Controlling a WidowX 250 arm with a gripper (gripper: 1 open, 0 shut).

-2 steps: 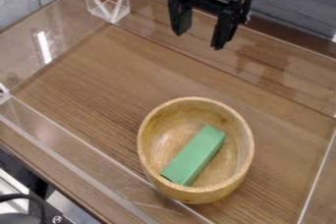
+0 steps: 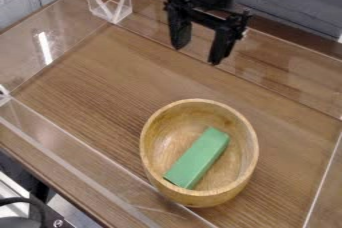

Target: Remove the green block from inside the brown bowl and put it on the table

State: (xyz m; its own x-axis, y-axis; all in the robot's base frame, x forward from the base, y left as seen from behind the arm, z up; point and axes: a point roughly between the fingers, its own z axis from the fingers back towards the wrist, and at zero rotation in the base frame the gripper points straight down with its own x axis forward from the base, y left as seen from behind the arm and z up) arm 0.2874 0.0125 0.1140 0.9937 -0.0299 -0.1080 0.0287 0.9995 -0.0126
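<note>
Clear acrylic walls (image 2: 54, 122) border the brown wood-grain tabletop (image 2: 107, 92). Near its far edge the black gripper (image 2: 201, 40) hangs with jaws spread, empty. The flat bright-green block (image 2: 198, 158) lies inside the round light-brown wooden bowl (image 2: 201, 187) by the near right edge. Seemingly the approach step: next, descend over the block. Bare tabletop left of the bowl offers room.
</note>
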